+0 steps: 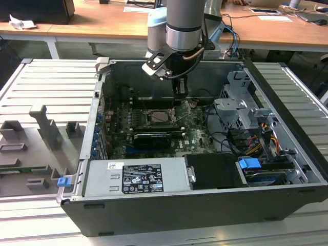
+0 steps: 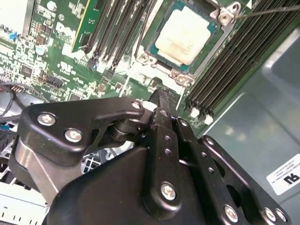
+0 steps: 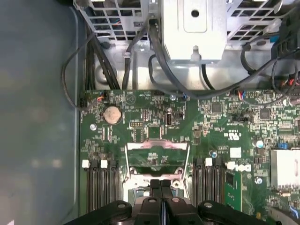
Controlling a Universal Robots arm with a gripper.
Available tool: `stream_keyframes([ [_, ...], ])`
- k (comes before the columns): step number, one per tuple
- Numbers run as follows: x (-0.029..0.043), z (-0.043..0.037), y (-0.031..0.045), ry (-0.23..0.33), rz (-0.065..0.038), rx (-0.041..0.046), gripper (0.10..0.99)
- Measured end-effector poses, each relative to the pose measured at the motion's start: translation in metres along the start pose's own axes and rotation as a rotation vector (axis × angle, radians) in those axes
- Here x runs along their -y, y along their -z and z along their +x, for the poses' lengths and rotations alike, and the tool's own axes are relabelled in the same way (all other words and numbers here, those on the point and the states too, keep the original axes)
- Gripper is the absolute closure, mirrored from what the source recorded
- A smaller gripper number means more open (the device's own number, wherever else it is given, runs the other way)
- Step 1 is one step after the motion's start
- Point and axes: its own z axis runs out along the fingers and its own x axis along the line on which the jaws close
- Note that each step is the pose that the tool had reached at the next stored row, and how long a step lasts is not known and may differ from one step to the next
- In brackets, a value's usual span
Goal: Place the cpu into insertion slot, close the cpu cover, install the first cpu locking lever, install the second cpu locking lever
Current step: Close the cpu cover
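Observation:
The cpu (image 2: 183, 35) lies flat in the insertion slot (image 1: 159, 117), its pale face showing in the second wrist view. The cpu cover (image 3: 157, 147), a silver frame with a square window, stands tilted up from its hinge on the side of the slot towards the exterior view's right (image 1: 183, 108). My gripper (image 1: 180, 91) hangs just above and beside that raised cover. Its black fingers (image 3: 161, 183) are pressed together with nothing between them, and the fingertips (image 2: 161, 96) sit close to the cover's edge. A thin wire lever (image 2: 272, 9) runs past the slot's corner.
Long black memory slots (image 2: 225, 70) flank the socket on both sides. A metal drive cage with cable bundles (image 1: 241, 110) fills the exterior view's right of the case. The labelled power supply (image 1: 136, 177) lies along the front. The case walls (image 1: 102, 92) enclose the board.

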Motion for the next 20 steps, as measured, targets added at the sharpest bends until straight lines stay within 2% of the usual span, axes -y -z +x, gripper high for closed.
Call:
stream_keyframes([
  [2, -0.0046, 0.0001, -0.0003, 0.002, 0.000, -0.0002, 0.980],
  [6, -0.0089, 0.0001, -0.0006, 0.017, 0.001, -0.0011, 0.980],
  [8, -0.0144, 0.0002, -0.0009, 0.017, 0.003, -0.0012, 0.980],
  [10, -0.0235, 0.0003, -0.0013, 0.018, 0.007, -0.0010, 0.980],
  [20, -0.0491, 0.0013, -0.0031, 0.020, 0.014, 0.0010, 0.980],
])
